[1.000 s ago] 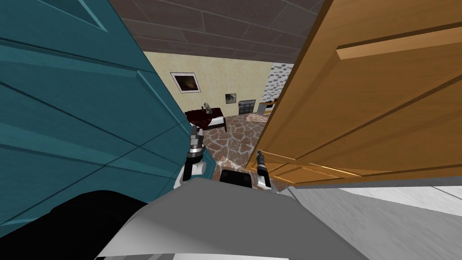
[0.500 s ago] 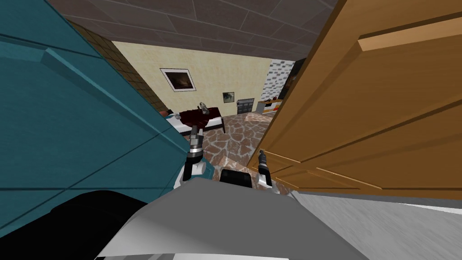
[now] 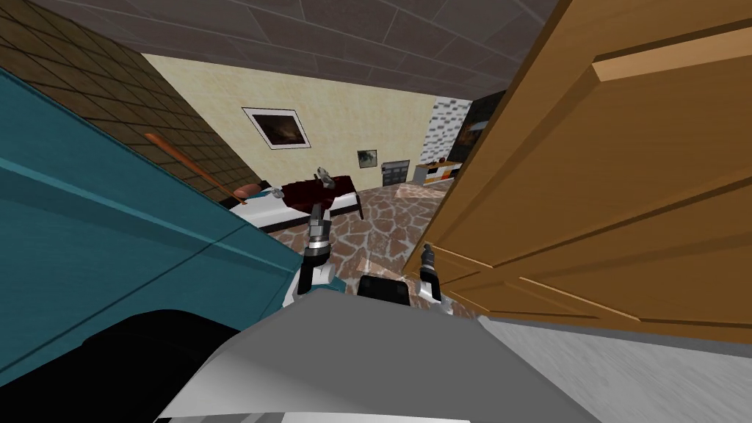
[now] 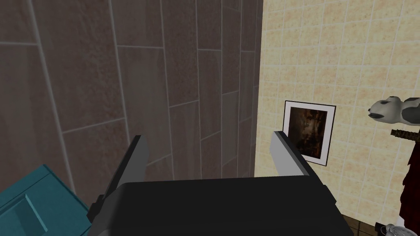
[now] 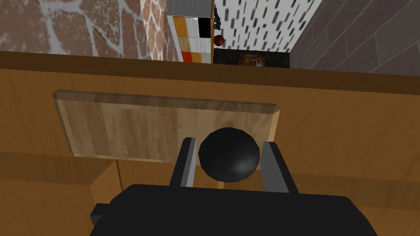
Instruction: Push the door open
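A brown wooden door point(image 3: 602, 183) fills the right of the head view, and a teal door point(image 3: 110, 250) fills the left. A gap between them shows a room. My right gripper point(image 3: 427, 253) is at the wooden door's lower edge. In the right wrist view, the right gripper point(image 5: 229, 141) is shut on a round black knob point(image 5: 229, 153) in front of a paler wooden panel point(image 5: 143, 127). My left gripper point(image 3: 317, 211) reaches into the gap beside the teal door's edge. The left gripper point(image 4: 209, 137) stands open with nothing between its fingers, and the teal door's corner point(image 4: 37, 196) lies beside it.
Beyond the gap are a stone-patterned floor point(image 3: 389, 228), a bed with a dark red cover point(image 3: 308, 194), a framed picture point(image 3: 275, 128) on the yellow wall and a coloured cabinet point(image 3: 437, 172). A brown tiled wall point(image 3: 147, 125) runs behind the teal door.
The teal door's edge has swung away to the left, uncovering the brown tiled wall and more of the bed. The wooden door's edge has shifted slightly right. Both grippers hold their places.
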Robot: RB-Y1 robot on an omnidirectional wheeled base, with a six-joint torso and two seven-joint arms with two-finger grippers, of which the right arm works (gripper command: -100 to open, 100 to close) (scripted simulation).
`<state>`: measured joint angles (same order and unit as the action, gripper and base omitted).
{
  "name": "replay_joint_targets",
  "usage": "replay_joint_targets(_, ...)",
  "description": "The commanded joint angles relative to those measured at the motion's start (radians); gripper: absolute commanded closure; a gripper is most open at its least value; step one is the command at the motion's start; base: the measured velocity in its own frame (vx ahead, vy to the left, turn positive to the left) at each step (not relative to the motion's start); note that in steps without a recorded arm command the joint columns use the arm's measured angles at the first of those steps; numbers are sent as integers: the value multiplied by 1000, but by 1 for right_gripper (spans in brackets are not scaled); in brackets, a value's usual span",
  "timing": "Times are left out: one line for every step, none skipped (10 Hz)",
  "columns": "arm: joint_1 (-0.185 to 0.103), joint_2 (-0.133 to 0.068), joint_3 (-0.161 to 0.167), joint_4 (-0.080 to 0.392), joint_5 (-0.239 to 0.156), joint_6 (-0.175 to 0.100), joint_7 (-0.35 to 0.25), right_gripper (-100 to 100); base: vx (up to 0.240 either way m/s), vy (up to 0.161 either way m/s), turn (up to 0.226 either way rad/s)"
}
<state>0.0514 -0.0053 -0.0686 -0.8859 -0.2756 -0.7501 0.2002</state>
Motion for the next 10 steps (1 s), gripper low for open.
replay_joint_targets(1,-15,-16,-1,-9,-1,5,100,153,26,-33)
replay_joint_targets(1,-20,-24,-1,-14,-2,8,100,232,48,-55)
replay_joint_targets(2,-27,-39,-2,-23,-3,13,100,245,28,-62)
replay_joint_targets(3,-31,-50,-2,-30,-4,17,100,274,17,-70)
replay_joint_targets(4,-33,-67,-3,-40,-5,22,100,278,2,-65)
replay_joint_targets(5,-32,-78,-3,-47,-6,26,100,246,17,-63)
replay_joint_targets(5,-30,-89,-4,-54,-7,30,100,201,25,-70)
replay_joint_targets(6,-25,-105,-4,-63,-9,35,100,212,54,-79)
replay_joint_targets(7,-20,-115,-5,-69,-9,39,100,234,40,-85)
replay_joint_targets(8,-12,-126,-5,-76,-10,42,100,225,34,-75)
